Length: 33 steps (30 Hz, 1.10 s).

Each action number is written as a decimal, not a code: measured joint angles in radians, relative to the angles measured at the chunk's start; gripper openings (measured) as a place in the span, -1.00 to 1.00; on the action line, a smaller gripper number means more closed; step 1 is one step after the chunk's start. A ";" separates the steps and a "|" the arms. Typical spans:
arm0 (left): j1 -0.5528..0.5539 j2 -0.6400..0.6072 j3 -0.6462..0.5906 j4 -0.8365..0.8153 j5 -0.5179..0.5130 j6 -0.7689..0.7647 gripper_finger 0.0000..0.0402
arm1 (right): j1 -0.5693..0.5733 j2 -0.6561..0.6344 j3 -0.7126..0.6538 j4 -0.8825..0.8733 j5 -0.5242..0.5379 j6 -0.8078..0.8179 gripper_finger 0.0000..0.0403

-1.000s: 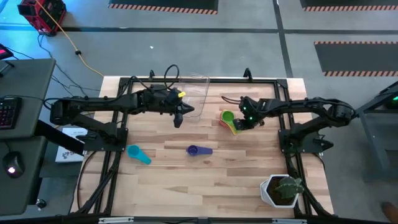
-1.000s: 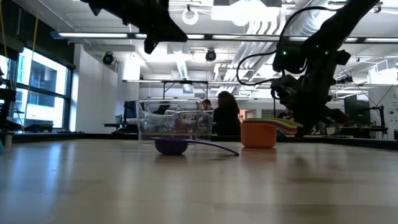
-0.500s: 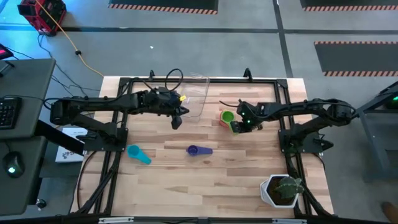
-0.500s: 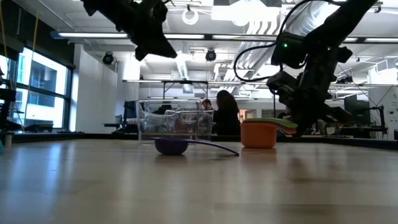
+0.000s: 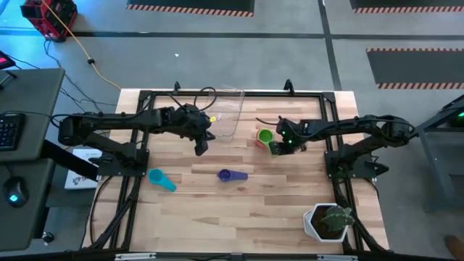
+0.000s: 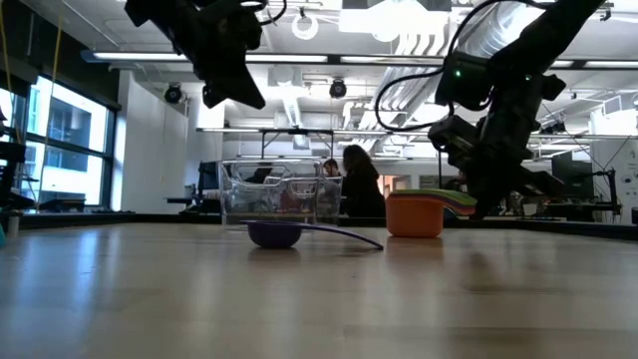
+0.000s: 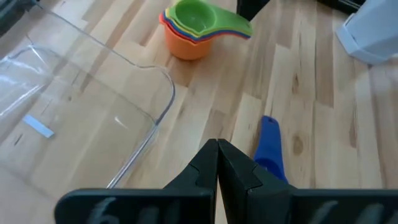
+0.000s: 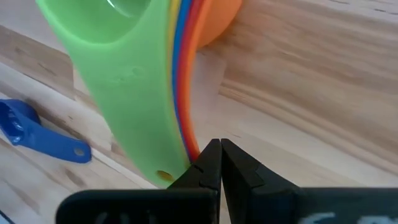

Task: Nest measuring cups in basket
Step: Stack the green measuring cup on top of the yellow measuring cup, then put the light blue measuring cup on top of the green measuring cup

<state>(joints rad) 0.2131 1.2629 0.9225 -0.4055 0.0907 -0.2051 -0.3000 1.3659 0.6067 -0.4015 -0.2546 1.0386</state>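
Beside basket point(image 5: 230, 109), at its 8 o'clock: left gripper point(image 5: 201, 147), fingers pressed together, empty.
Nested cups point(image 5: 266, 140), at their 3 o'clock: right gripper point(image 5: 278, 148), closed, holding nothing.
Bare wood: around purple cup point(image 5: 225, 175).

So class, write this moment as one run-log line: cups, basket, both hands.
nested cup stack: on table, outside basket | teal cup, purple cup: loose on table | left hand: shut, raised | right hand: shut, at stack's handles
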 joint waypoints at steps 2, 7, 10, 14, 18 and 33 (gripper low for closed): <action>0.000 0.000 0.000 -0.006 0.000 -0.002 -1.00 | 0.000 0.000 0.000 -0.035 0.000 -0.026 -1.00; 0.002 0.000 0.000 -0.046 -0.007 0.006 -1.00 | 0.001 -0.045 0.000 -0.237 0.017 -0.100 -1.00; 0.003 0.000 0.000 -0.056 -0.006 0.006 -1.00 | 0.016 -0.121 0.000 -0.322 0.055 -0.105 -1.00; -0.014 -0.005 -0.017 -0.071 0.054 -0.058 -0.99 | 0.070 -0.247 0.000 -0.339 0.123 -0.094 -1.00; -0.085 -0.041 -0.098 -0.067 0.169 -0.162 -0.89 | 0.113 -0.333 0.000 -0.326 0.186 -0.039 -1.00; -0.196 0.146 -0.165 -0.360 0.478 0.007 0.24 | 0.139 -0.297 0.000 -0.199 0.220 -0.052 -1.00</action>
<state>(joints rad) 0.0168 1.4090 0.7575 -0.7652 0.5682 -0.1978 -0.1608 1.0692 0.6064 -0.6006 -0.0345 0.9868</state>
